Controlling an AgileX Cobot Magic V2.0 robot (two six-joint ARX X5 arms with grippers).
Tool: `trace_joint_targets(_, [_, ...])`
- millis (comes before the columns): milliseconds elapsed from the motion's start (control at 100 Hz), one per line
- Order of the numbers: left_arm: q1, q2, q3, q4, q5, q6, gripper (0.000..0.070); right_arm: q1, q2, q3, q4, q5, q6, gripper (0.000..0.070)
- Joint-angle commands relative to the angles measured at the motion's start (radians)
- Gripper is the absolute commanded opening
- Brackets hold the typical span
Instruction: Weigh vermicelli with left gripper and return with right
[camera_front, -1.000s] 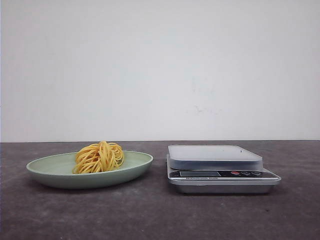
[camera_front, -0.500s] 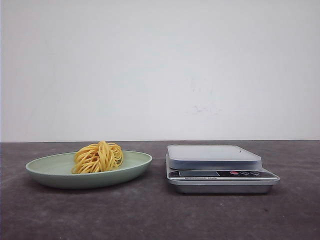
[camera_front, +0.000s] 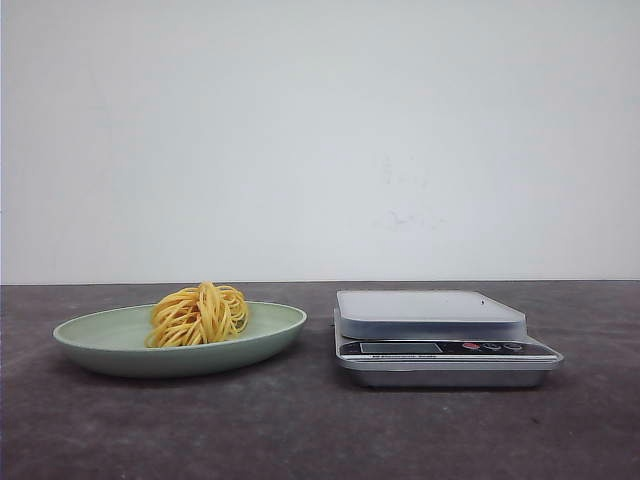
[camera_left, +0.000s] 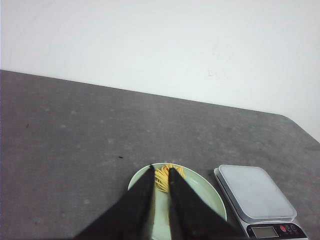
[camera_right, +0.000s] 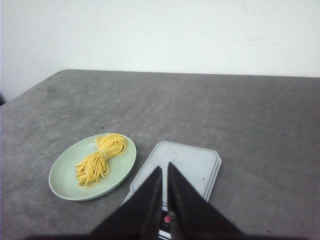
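Presently vermicelli (camera_front: 199, 314) sits on green plate (camera_front: 110, 345) just left of scale (camera_front: 440, 340) on desk (camera_front: 300, 430); left pincer (camera_left: 160, 169) raised short of plate, right pincer (camera_right: 164, 167) raised short of scale, both nearly closed w/ nothing held.

Left gripper (camera_left: 160, 170): black tapered fingers nearly together, narrow gap between tips, held high, nothing between them. Right gripper (camera_right: 164, 167): same pose, fingers almost closed, thin slit between tips, raised. Neither arm visible from front.
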Motion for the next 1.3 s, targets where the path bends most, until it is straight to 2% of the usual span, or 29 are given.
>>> trace_joint_targets(0, [-0.005,0.005,0.004,0.010,-0.005,0.018,0.0012,0.005,0.002,0.008,0.012,-0.002,0.014,0.0007])
trace_joint_targets(570, [-0.005,0.004,0.005,0.011,-0.005,0.019,0.0012,0.005,0.002,0.008,0.018,0.005,0.014,0.0007])
trace_joint_targets(630, [0.009,0.002,0.004,0.011,-0.032,0.105,0.0012,0.005,0.002,0.008,0.018,0.004,0.014,0.0007])
trace_joint_targets(670, [0.037,0.001,0.001,0.011,-0.034,0.134,0.0012,0.005,0.002,0.008,0.018,0.004,0.014,0.0007])
trace_joint_targets(850, [0.251,-0.033,-0.127,0.139,0.048,0.177,0.0012,0.005,0.002,0.008,0.018,0.005,0.014,0.0007])
trace_joint_targets(1010, [0.437,-0.103,-0.328,0.320,0.292,0.240,0.0012,0.005,0.002,0.008,0.019,0.005,0.014,0.0007])
trace_joint_targets(1120, [0.516,-0.101,-0.417,0.379,0.347,0.265,0.0012,0.005,0.001,0.008,0.018,0.004,0.015,0.0007])
trace_joint_targets(1290, [0.575,-0.103,-0.541,0.505,0.351,0.285,0.0012,0.005,0.000,0.009,0.018,0.005,0.014,0.0007])
